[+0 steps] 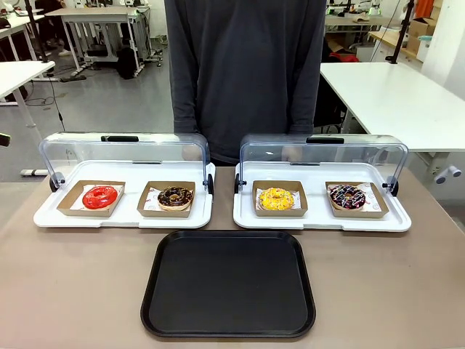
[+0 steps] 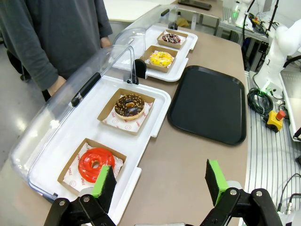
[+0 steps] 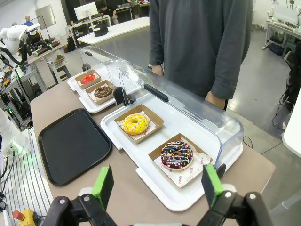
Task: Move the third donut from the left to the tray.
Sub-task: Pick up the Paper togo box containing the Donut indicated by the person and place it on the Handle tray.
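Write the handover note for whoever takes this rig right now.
Left end effector: open, holding nothing.
Right end effector: open, holding nothing.
Yellow donut: on the right-hand white tray, clear lid raised, untouched.
Black tray: on the table, on the robot's side of the white trays, no donut on it.
Done: nothing.
Left: grasp the donut, move it to the black tray.

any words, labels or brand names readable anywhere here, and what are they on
No text here can be read.
Small red marks on the white paper liner under the dark sprinkled donut: too small to read.
Similar marks on the second liner under the chocolate donut: too small to read.
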`<state>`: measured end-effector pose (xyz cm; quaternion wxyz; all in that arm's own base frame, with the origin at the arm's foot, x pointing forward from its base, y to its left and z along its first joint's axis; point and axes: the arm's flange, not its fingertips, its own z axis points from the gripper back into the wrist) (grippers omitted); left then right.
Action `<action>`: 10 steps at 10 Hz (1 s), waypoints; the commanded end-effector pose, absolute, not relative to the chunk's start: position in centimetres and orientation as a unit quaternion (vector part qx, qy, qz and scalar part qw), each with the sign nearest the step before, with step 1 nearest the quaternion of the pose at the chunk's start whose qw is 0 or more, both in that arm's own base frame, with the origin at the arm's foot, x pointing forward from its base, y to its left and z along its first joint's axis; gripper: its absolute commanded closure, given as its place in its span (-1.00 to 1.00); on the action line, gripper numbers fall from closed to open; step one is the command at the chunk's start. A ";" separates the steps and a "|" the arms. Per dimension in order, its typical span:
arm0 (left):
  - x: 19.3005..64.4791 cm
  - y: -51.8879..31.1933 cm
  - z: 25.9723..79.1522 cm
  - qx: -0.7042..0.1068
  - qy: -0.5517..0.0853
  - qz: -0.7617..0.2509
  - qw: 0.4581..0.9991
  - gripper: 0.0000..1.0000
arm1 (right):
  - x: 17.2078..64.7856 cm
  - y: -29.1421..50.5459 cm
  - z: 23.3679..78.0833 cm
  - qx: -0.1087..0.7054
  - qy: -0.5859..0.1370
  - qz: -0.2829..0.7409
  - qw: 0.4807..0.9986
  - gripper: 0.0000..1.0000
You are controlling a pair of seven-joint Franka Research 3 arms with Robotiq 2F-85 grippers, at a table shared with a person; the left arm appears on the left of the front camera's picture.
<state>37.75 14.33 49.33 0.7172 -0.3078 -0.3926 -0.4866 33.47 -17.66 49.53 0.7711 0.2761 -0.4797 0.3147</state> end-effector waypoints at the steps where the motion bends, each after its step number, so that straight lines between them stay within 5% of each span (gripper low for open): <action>1: 37.8 14.4 49.5 -0.309 -0.394 -0.489 0.714 -1.00 | 33.9 -17.7 49.6 0.274 -0.494 0.320 0.760 -1.00; 10: 37.8 14.4 49.5 -0.309 -0.394 -0.489 0.714 -1.00 | 33.9 -17.7 49.6 0.274 -0.494 0.320 0.760 -1.00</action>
